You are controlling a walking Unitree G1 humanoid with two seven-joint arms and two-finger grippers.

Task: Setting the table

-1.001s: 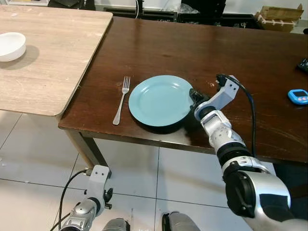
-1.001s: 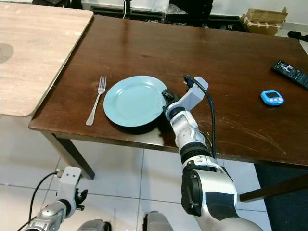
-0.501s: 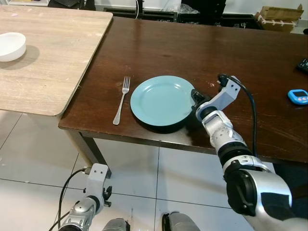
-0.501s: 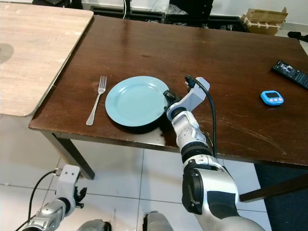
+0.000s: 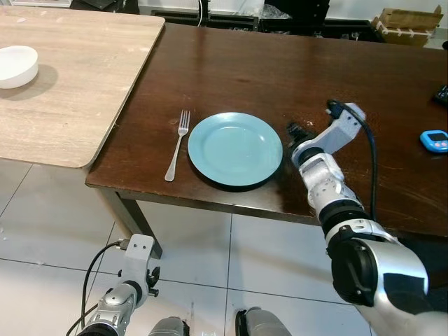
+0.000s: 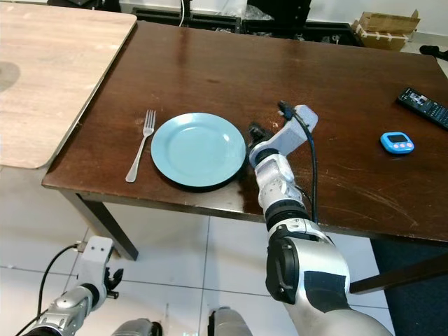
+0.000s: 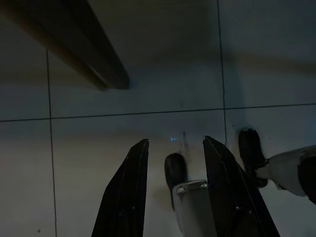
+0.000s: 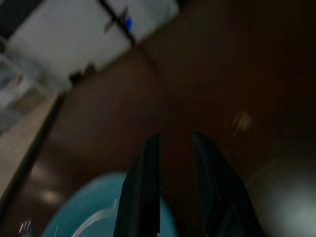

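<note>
Plate (image 5: 235, 148), round and pale blue, is seen lying flat near the front edge of the dark wooden surface (image 5: 280, 70), with a fork (image 5: 178, 144) just beside its left rim, the tines pointing away from the robot and the handle running toward the front edge. On the opposite side of the plate the right gripper (image 5: 300, 131) is held just above the surface, close to the right rim but apart from it, with a strip of bare wood seen between; its fingers (image 8: 143, 192) are parted a little and grip nothing, and in the right wrist view they point over the plate's edge. The plate therefore lies to the left of these fingers, and being round it offers no long axis; any further nudge or regrasp would be judged to fall to the right arm, which is by far the nearer. The left gripper (image 7: 173, 192) hangs idle low over the tiled floor (image 7: 98, 143), its fingers parted and empty. Farther off, a white bowl (image 5: 15, 66) rests on the adjoining light wooden table (image 5: 77, 91), and a small blue timer (image 5: 434, 140) lies at the far right
</note>
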